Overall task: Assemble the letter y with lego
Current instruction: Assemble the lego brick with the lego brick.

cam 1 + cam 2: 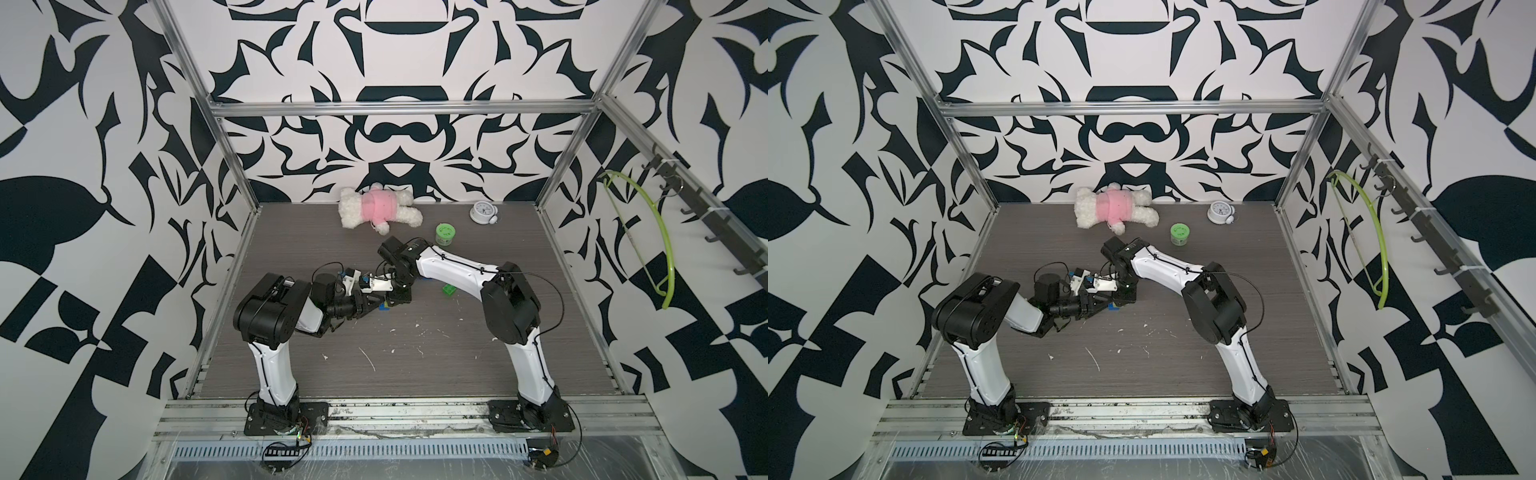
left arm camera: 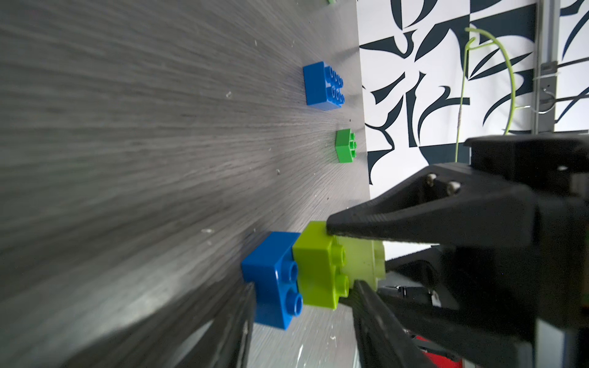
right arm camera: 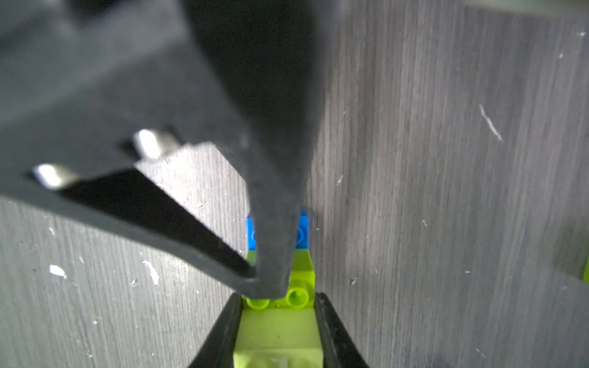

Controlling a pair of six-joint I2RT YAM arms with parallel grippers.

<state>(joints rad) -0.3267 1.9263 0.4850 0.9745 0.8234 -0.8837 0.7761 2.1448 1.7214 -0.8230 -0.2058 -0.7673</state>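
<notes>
At the table's middle a small blue brick [image 2: 271, 277] stands studs up, a lime green brick [image 2: 318, 264] stacked on half of it. My right gripper [image 3: 279, 298] is shut on a pale yellow-green brick [image 3: 277, 331] set on the lime one. My left gripper [image 2: 302, 286] reaches in sideways with its jaws apart, one finger [image 2: 376, 315] over the lime studs and the other low beside the blue brick. Both grippers meet in a top view, left [image 1: 384, 300] and right [image 1: 400, 296]. A wide blue brick [image 2: 322, 86] and a dark green brick [image 1: 446, 289] lie apart to the right.
A plush toy [image 1: 380, 206], a round green tub [image 1: 445, 233] and a small clock [image 1: 482, 213] sit along the back of the grey table [image 1: 415, 365]. A green hanger [image 1: 660, 232] hangs on the right wall. White specks dot the front.
</notes>
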